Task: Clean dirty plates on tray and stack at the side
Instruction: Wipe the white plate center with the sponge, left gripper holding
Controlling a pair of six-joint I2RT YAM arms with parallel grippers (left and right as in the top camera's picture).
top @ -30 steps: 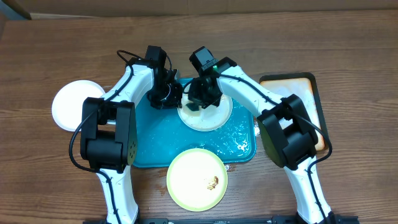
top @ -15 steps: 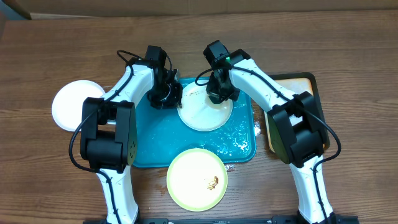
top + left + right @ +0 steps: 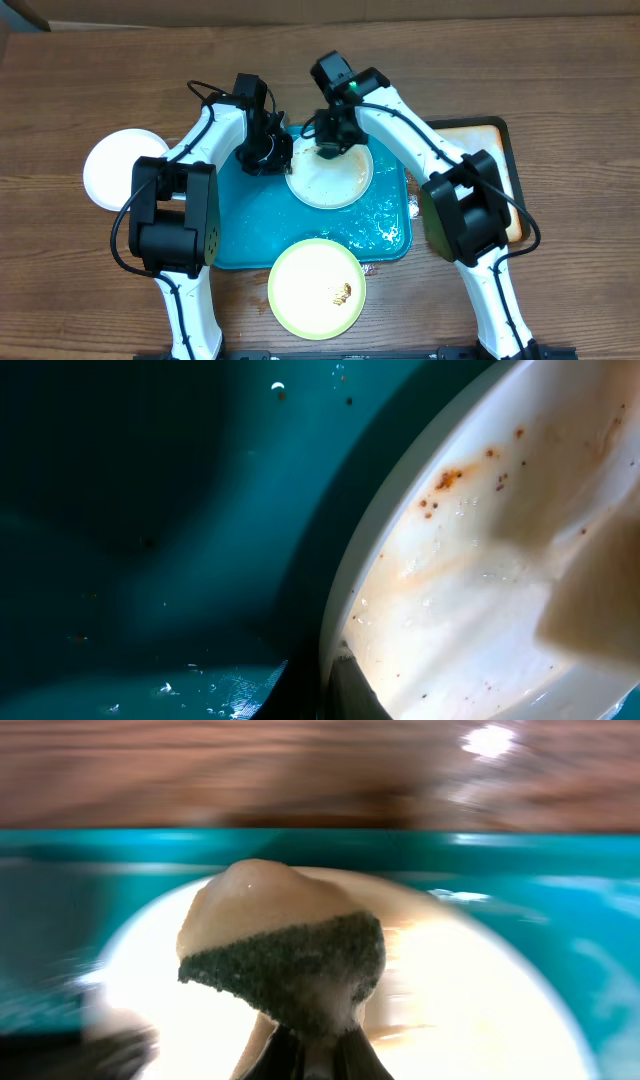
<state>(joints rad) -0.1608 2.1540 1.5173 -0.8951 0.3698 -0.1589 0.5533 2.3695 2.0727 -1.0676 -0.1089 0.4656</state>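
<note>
White, the clean plate (image 3: pixel 115 168) sits on the table (image 3: pixel 560 80) at far left, where we judge the stack begins. Our left gripper (image 3: pixel 268 155) pinches the rim of the smeared plate (image 3: pixel 335 180) on the tray (image 3: pixel 245 225), likely to steady it. The right gripper (image 3: pixel 328 140) clamps a sponge (image 3: pixel 285 970) at its far side for scrubbing, and the green plate (image 3: pixel 316 288) waits at the tray's front edge.
</note>
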